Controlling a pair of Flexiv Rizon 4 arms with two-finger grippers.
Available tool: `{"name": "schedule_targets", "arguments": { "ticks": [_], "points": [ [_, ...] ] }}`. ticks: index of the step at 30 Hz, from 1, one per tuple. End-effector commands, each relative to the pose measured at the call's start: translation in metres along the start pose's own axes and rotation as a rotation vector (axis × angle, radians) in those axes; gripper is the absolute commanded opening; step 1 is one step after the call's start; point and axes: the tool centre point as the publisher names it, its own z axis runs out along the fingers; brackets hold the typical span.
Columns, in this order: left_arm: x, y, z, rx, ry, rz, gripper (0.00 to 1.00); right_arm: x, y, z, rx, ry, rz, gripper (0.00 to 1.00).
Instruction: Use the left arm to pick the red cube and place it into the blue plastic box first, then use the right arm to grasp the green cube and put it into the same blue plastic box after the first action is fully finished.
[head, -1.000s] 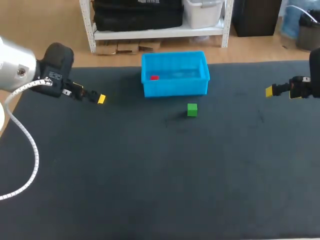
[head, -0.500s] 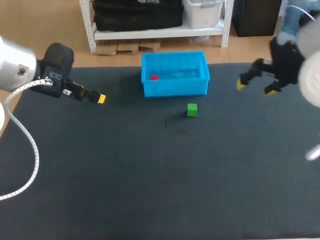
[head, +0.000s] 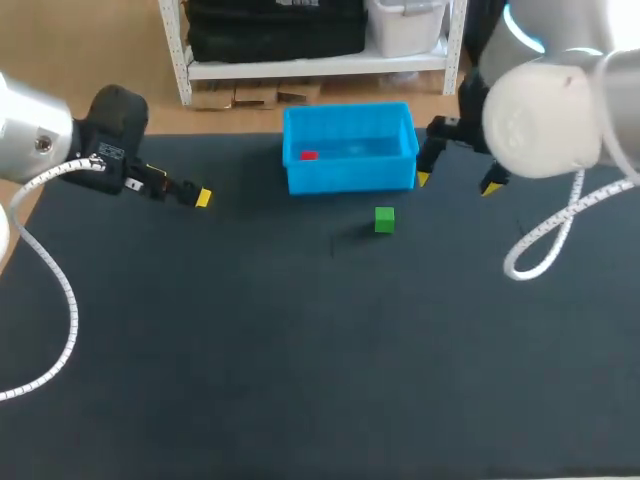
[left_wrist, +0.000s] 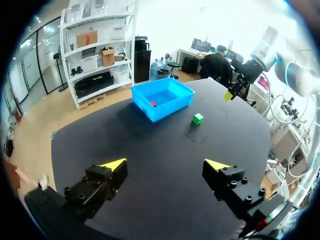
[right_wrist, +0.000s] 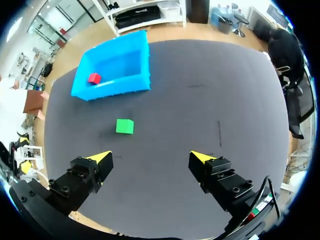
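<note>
Right fingers (head: 423, 178) swung near blue plastic box (head: 350, 178) — spread wide.

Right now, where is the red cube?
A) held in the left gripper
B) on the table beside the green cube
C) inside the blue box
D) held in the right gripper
C: the red cube lies inside the blue box, and the left gripper and right gripper are both open and empty.

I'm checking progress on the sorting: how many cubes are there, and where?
2. The red cube lies inside the blue plastic box; the green cube sits on the table in front of the box. None seems hidden.
</note>
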Motion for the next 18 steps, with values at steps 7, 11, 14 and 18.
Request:
{"name": "schedule_targets", "arguments": {
  "ticks": [7,11,14,18],
  "points": [
    [-0.0011,0.0003,0.0013,-0.001,0.003,-0.001,1.0,0.0018,0.0037,0.0034,0.057,-0.027,0.005,1.0],
    [-0.0011,0.0003,0.0013,-0.001,0.003,-0.001,1.0,0.0018,0.0037,0.0034,0.057,-0.027,0.005,1.0],
    [-0.0011,0.0003,0.0013,-0.001,0.003,-0.001,1.0,0.0018,0.0037,0.0034,0.057,-0.027,0.005,1.0],
    [-0.0011,0.0003,0.0013,-0.001,0.003,-0.001,1.0,-0.002,0.0066,0.0047,0.074,-0.005,-0.01,1.0]
  ]
}}
